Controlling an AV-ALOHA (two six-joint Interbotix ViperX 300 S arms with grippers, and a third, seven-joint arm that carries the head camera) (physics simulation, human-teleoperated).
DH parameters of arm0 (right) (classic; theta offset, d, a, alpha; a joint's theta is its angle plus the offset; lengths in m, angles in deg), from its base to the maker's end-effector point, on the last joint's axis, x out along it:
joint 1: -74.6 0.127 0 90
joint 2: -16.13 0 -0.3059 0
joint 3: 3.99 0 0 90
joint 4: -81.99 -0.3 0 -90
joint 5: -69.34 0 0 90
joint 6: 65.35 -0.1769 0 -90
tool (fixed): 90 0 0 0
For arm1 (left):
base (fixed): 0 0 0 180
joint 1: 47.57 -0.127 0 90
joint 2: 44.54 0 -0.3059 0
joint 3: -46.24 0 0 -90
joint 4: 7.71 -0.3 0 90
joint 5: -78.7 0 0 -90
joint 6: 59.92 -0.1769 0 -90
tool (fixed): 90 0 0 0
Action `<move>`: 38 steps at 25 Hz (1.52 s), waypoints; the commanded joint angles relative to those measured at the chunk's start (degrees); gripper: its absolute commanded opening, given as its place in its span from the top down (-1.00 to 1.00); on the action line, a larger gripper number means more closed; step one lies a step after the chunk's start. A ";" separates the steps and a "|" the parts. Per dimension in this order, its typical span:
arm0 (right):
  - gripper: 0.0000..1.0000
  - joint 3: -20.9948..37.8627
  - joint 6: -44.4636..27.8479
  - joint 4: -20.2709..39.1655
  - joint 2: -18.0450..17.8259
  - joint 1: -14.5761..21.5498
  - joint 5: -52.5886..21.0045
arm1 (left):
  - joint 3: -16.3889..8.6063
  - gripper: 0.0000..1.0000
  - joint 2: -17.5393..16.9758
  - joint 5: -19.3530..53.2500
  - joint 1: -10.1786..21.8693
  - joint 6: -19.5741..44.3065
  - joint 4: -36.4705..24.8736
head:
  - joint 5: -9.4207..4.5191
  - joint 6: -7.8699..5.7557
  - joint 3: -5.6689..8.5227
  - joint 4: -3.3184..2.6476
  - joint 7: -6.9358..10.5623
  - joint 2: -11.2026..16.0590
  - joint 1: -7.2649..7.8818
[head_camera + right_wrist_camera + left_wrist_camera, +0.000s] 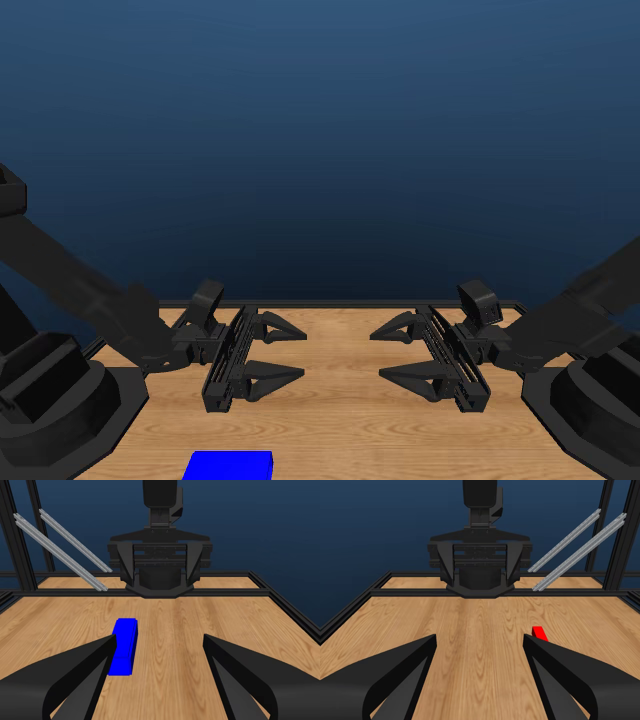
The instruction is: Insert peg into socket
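Note:
The blue socket lies flat on the wooden table at the near edge of the head view, left of centre. In the right wrist view the socket rests just beyond one jaw tip, which covers part of it. The red peg shows only in the left wrist view, a small bit of it peeking out behind one jaw tip; the head view does not include it. My left gripper and right gripper hover open above the table's middle, facing each other, nothing between their jaws.
A black frame rail borders the table. Two grey metal bars lean beyond it. The arm bases stand at both sides. Each wrist view shows the opposite gripper ahead.

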State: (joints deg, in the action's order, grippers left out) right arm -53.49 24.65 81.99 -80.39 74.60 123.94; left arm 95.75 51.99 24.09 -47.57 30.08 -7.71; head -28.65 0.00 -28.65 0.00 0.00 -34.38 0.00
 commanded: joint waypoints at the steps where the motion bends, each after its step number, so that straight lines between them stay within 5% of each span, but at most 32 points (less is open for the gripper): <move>1: -1.00 0.61 0.38 -8.90 1.17 1.44 -3.90 | -2.52 -1.00 -1.12 -7.36 2.60 0.33 2.09 | -5.98 1.32 1.92 0.29 0.33 -0.04 0.20; 9: -1.00 1.88 1.32 -12.95 -0.20 3.69 -6.92 | -0.18 -1.00 -0.65 -10.62 3.87 1.38 4.78 | -6.43 1.32 2.57 0.33 0.09 2.32 0.35; 12: -1.00 4.47 1.01 -13.09 -3.09 4.54 -9.43 | 1.39 -1.00 -2.36 -2.40 6.00 -0.22 10.01 | -5.28 1.78 3.22 0.48 -0.76 4.83 0.47; 17: -1.00 7.51 0.42 -12.55 -6.31 4.16 -11.61 | 3.43 -1.00 -6.17 14.92 10.28 -2.68 17.46 | -6.70 3.58 4.94 1.04 -3.35 9.32 0.84; 21: -1.00 8.01 0.03 -12.29 -7.08 4.13 -11.98 | 5.05 -1.00 -7.73 23.05 10.56 -3.12 22.16 | -8.48 5.75 5.42 1.69 -5.92 11.46 1.05; 28: -1.00 8.82 -0.68 -11.85 -8.04 4.57 -12.68 | 7.51 -1.00 -2.43 22.24 16.11 1.83 26.85 | -11.28 7.27 5.55 2.13 -7.44 13.23 0.92; 38: -1.00 7.61 -1.35 -13.84 -7.02 4.67 -12.28 | 6.03 -1.00 3.03 21.83 18.73 7.17 26.62 | -12.41 7.47 5.31 2.09 -7.00 13.38 0.54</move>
State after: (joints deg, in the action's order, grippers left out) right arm -46.28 23.40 68.53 -88.89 79.31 109.97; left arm 102.68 54.24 47.68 -29.59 35.89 19.20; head -41.25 7.54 -24.14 2.11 -7.14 -21.02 0.67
